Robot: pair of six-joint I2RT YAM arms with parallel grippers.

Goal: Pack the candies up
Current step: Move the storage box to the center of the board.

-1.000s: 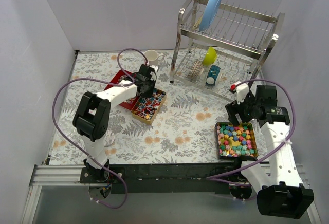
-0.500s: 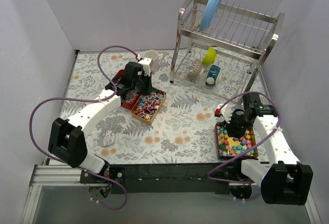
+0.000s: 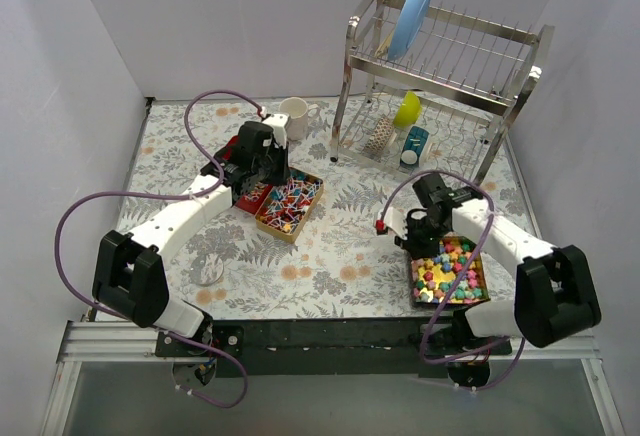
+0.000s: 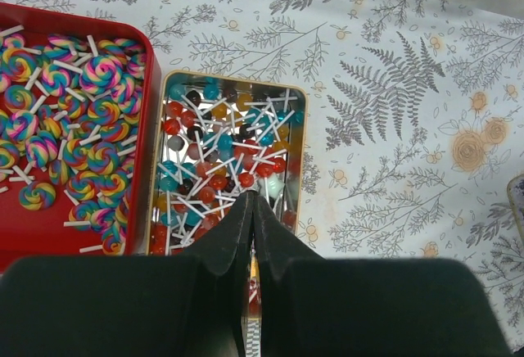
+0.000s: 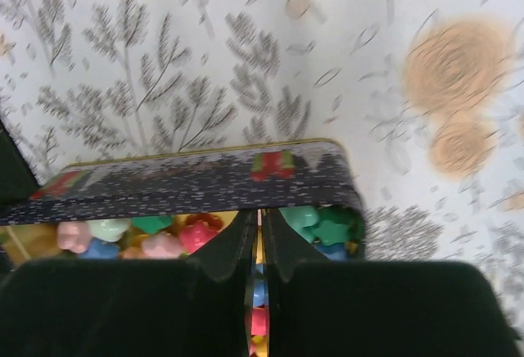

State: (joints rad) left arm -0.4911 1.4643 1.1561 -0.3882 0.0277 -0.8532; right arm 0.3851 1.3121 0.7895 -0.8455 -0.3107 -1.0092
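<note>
Pastel star-shaped candies (image 3: 452, 268) fill a dark patterned tin (image 3: 448, 303) at the front right. My right gripper (image 3: 425, 242) is shut, its tips (image 5: 260, 214) down inside the tin against its wall (image 5: 164, 183), among the star candies (image 5: 164, 242). Whether a candy is pinched does not show. At the back left, round lollipop candies (image 4: 214, 169) lie in a gold tray (image 4: 301, 160), beside swirl lollipops (image 4: 78, 119) in a red tray (image 4: 147, 128). My left gripper (image 4: 252, 200) hangs shut over the near end of the gold tray (image 3: 290, 206), holding nothing visible.
A steel dish rack (image 3: 440, 66) stands at the back right with a blue plate (image 3: 412, 14), a green cup (image 3: 407, 108) and other items. A white mug (image 3: 293, 113) sits behind the trays. Purple cables loop over both arms.
My right gripper swung down and left into the tin and shut; the tin slid a little left and turned. My left arm rose over the trays, still shut.
</note>
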